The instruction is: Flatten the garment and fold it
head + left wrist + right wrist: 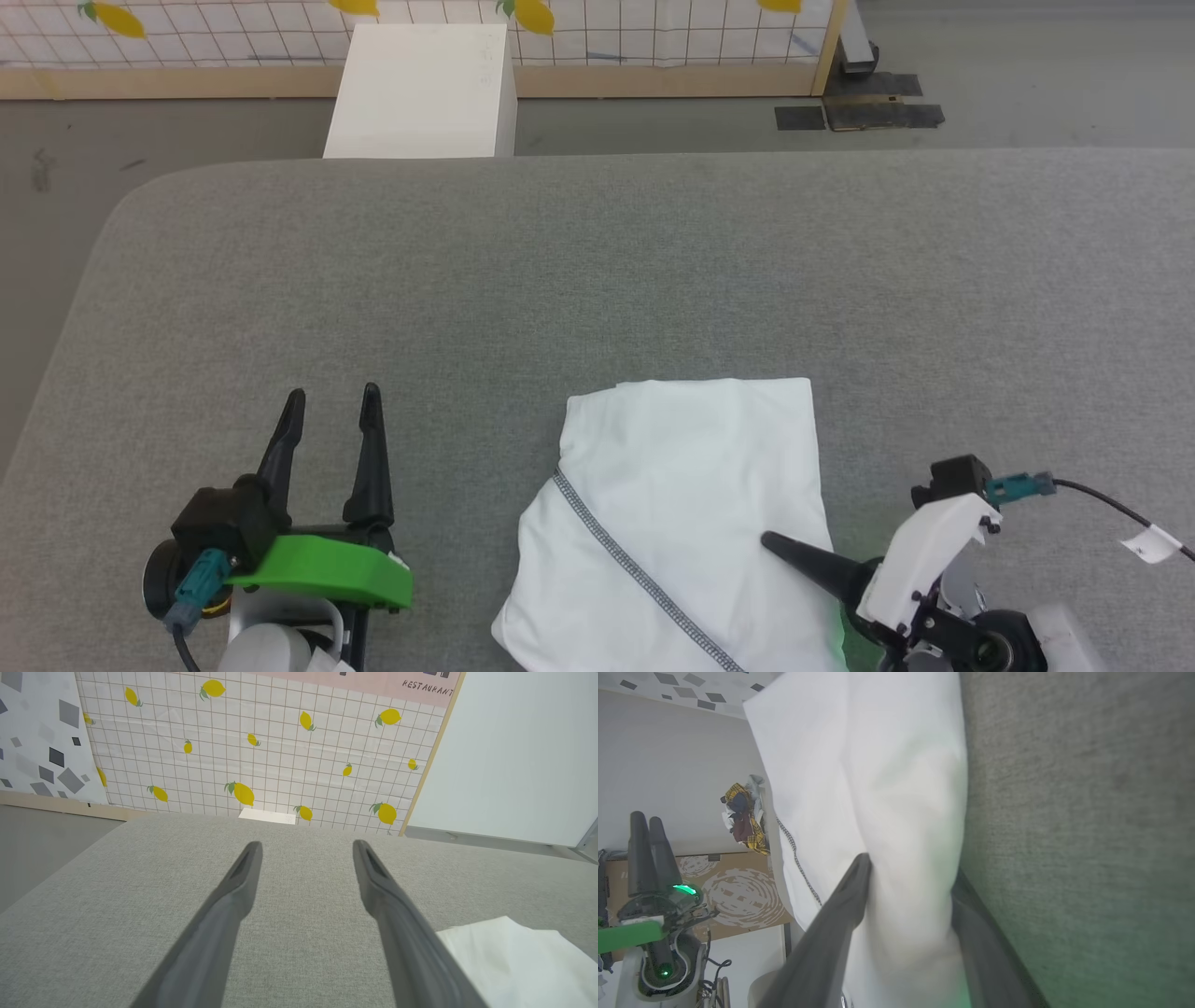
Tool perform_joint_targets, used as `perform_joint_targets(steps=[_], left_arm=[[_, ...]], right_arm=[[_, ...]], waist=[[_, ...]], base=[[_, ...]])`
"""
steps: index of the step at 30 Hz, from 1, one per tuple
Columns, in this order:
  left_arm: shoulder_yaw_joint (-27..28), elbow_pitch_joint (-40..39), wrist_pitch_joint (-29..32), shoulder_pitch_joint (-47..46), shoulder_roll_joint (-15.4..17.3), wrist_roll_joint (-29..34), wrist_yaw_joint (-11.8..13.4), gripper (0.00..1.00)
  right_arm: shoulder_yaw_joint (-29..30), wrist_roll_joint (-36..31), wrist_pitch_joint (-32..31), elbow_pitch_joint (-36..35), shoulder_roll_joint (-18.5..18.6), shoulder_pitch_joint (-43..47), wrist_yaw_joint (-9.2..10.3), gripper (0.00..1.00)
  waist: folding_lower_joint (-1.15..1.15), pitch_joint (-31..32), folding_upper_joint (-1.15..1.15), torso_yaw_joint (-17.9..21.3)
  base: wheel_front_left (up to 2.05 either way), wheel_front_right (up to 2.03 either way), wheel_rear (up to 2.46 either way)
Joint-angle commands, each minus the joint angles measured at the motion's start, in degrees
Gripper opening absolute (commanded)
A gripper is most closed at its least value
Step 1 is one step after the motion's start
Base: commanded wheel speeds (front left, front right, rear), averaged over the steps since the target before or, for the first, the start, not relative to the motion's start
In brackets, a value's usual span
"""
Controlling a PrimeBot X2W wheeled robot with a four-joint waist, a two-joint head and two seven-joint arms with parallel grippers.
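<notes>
Garment (691, 467) folded, right tool (909, 870) straddling its edge; wide grey surface (597, 280) beyond

The room light is bright, even and soft, as from overhead, and the grey surface (597, 280) carries hardly a shadow. The head view is sharp throughout. A green glow tints the garment (691, 467) near the right gripper (909, 868). So close to that wrist's lens, the white fabric looks washed out and soft. In the left wrist view the gridded wall (280, 756) bows, and the fingers (210, 933) of the left gripper (307, 843) blur toward the bottom edge.
</notes>
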State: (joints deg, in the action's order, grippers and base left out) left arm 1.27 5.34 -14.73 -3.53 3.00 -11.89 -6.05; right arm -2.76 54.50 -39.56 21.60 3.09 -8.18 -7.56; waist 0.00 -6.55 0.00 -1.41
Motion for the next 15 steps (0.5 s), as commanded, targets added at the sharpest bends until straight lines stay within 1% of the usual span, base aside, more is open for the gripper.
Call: perform_joint_targets(steps=[1, 5, 6, 7, 10, 13, 14, 15], left_arm=[[0.11, -0.14, -0.27, -0.59, -0.13, 0.32, -0.12, 1.00], [0.24, -0.62, -0.27, -0.52, -0.13, 0.44, 0.05, 1.00], [0.30, -0.77, -0.27, -0.50, -0.13, 0.49, 0.10, 1.00], [0.47, -1.06, -0.27, -0.44, -0.13, 0.58, 0.19, 1.00], [0.67, -1.39, -0.27, -0.61, -0.13, 0.83, 0.10, 1.00], [0.50, -1.94, -0.27, -1.13, -0.13, 1.10, 0.01, 1.00], [0.62, -2.40, -0.27, -1.66, -0.12, 1.33, -0.08, 1.00], [0.59, -2.67, -0.27, -2.06, -0.12, 1.47, -0.16, 1.00]], right_arm=[[-0.43, -1.13, -0.24, 0.18, -0.21, -1.22, 0.08, 0.00], [-1.00, -8.14, -0.53, -1.87, -0.21, -3.24, 0.08, 0.00], [-1.38, -10.89, -1.01, -2.84, -0.17, -3.79, 0.08, 0.00], [-2.31, -16.05, -2.09, -4.91, 0.51, -4.79, 0.08, 0.00], [-3.78, -22.70, -3.84, -7.87, 2.44, -6.62, 0.08, 0.00], [-6.19, -29.68, -4.99, -10.63, 6.27, -9.42, 0.08, 0.00], [-7.61, -33.01, -5.51, -11.84, 8.70, -11.40, 0.08, 0.00], [-8.10, -34.48, -5.77, -12.22, 10.11, -12.50, 0.08, 0.00]], waist=[[0.00, -0.14, 0.00, 0.07], [0.00, -0.58, 0.00, 1.02], [0.00, -0.72, 0.00, 1.46], [0.00, -1.07, 0.00, 2.59], [0.00, -1.77, 0.00, 4.70], [0.00, -2.85, 0.00, 7.37], [0.00, -3.87, 0.00, 9.44], [0.00, -4.44, 0.00, 10.47]], base=[[0.00, 0.00, 0.00], [0.00, 0.00, 0.00], [0.00, 0.00, 0.00], [0.00, 0.00, 0.00], [0.00, 0.00, 0.00], [0.00, 0.00, 0.00], [0.00, 0.00, 0.00], [0.00, 0.00, 0.00]])
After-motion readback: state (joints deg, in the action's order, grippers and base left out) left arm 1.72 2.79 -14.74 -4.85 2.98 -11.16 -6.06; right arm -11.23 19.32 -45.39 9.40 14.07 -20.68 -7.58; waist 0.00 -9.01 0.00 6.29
